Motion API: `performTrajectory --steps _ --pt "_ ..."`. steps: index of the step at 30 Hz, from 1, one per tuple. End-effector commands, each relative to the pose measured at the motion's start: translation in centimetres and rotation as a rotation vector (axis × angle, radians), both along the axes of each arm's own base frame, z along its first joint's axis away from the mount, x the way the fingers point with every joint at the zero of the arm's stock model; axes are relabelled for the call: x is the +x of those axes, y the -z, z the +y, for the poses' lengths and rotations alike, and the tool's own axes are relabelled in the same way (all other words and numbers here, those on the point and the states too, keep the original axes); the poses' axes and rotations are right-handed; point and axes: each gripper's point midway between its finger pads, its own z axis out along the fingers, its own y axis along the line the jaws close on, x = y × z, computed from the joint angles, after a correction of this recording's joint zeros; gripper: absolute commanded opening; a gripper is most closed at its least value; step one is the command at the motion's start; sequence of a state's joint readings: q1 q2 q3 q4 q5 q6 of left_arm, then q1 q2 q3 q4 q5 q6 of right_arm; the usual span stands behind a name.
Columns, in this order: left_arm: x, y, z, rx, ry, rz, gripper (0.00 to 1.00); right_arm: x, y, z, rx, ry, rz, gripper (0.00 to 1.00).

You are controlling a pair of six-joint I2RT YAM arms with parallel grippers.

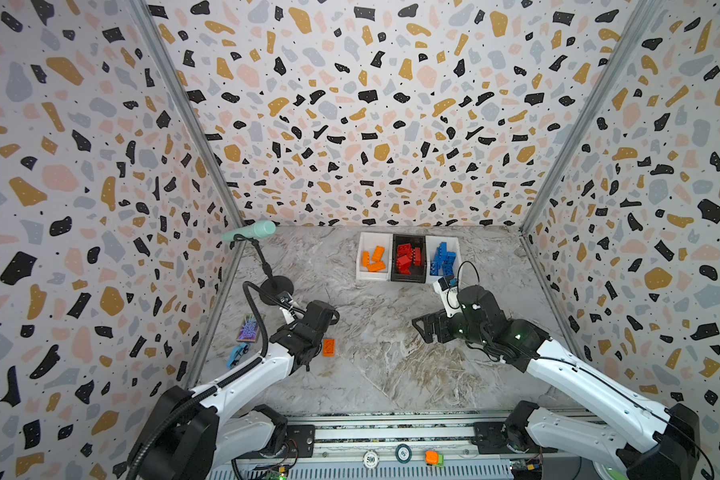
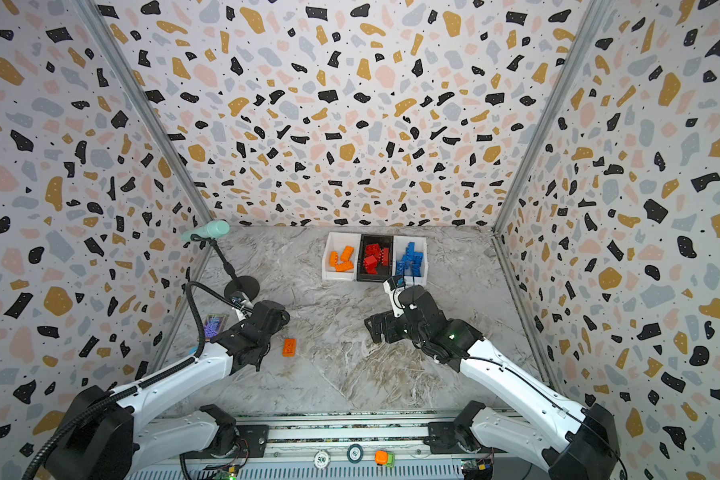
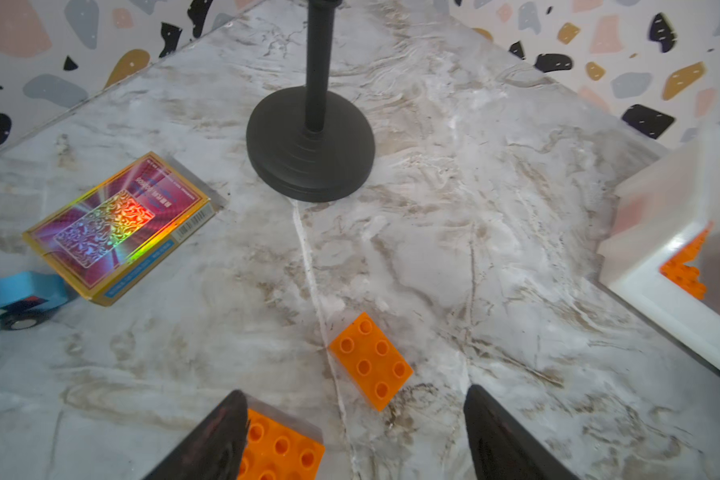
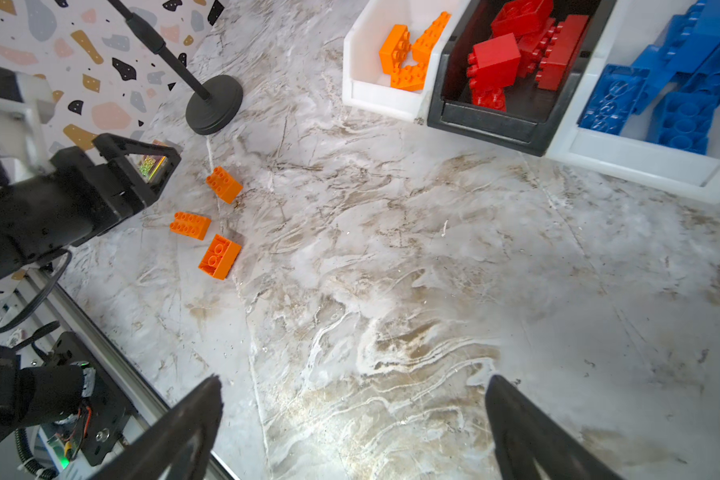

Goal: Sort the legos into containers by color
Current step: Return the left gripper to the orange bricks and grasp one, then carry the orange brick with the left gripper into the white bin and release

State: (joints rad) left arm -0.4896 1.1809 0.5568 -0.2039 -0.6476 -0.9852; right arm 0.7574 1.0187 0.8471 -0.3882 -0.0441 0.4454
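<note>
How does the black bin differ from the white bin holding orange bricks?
The black bin is dark and holds red bricks; the white bin holds orange bricks. The black bin sits mid-row, the white bin at the row's end. Both are open-topped, each holding one colour.

A white chip [image 1: 370,459] on the front rail [image 1: 391,434] reads "500". The dark chip [image 1: 403,453] beside it shows what looks like an upside-down "50". Print and a barcode on the holographic card box [image 3: 117,224] are too blurred to read.
</note>
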Motion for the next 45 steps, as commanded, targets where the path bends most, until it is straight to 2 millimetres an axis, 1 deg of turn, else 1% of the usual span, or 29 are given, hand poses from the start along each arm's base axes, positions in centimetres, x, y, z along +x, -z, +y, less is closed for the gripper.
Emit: performTrajectory --steps 1,8,13,16,19,23,26,30,32,37,42,45 --pt "1.1 0.4 -0.2 -0.052 -0.019 -0.01 0.83 0.4 -1.3 0.1 0.017 0.023 -0.031 0.99" --pt "2.7 3.0 -0.6 -0.09 -0.041 0.069 0.8 0.7 -1.2 -0.6 -0.009 0.054 -0.045 0.99" --pt "3.6 4.0 -0.9 -0.109 -0.045 0.095 0.78 1.0 -0.9 -0.7 -0.03 0.056 -0.054 0.99" --pt "4.0 4.5 -1.1 -0.11 -0.048 0.108 0.78 1.2 -0.3 -0.7 -0.05 0.053 -0.048 0.99" --pt "4.2 5.4 -1.1 -0.115 -0.051 0.134 0.77 1.3 0.2 -0.7 -0.061 0.051 -0.041 0.99" --pt "4.3 6.8 -1.6 -0.14 -0.039 0.18 0.75 1.5 0.6 -1.0 -0.065 0.052 -0.036 0.99" --pt "4.4 7.3 -1.7 -0.123 -0.036 0.213 0.71 1.7 0.7 -1.5 -0.062 0.059 -0.036 0.99" --pt "4.6 7.5 -1.4 -0.089 -0.031 0.226 0.63 1.8 1.0 -2.4 -0.057 0.077 -0.032 0.99" --pt "4.7 7.6 -1.2 -0.064 -0.028 0.236 0.57 1.9 1.3 -2.8 -0.057 0.083 -0.027 0.99" --pt "5.0 8.9 -1.5 -0.027 0.011 0.293 0.44 2.0 1.8 -3.4 -0.061 0.089 -0.016 0.99" --pt "5.7 9.5 -2.4 -0.008 0.071 0.344 0.38 2.0 1.7 -3.9 -0.062 0.101 -0.02 0.99" --pt "6.1 9.2 -2.8 -0.006 0.107 0.353 0.36 2.0 1.5 -4.3 -0.062 0.112 -0.023 0.99"
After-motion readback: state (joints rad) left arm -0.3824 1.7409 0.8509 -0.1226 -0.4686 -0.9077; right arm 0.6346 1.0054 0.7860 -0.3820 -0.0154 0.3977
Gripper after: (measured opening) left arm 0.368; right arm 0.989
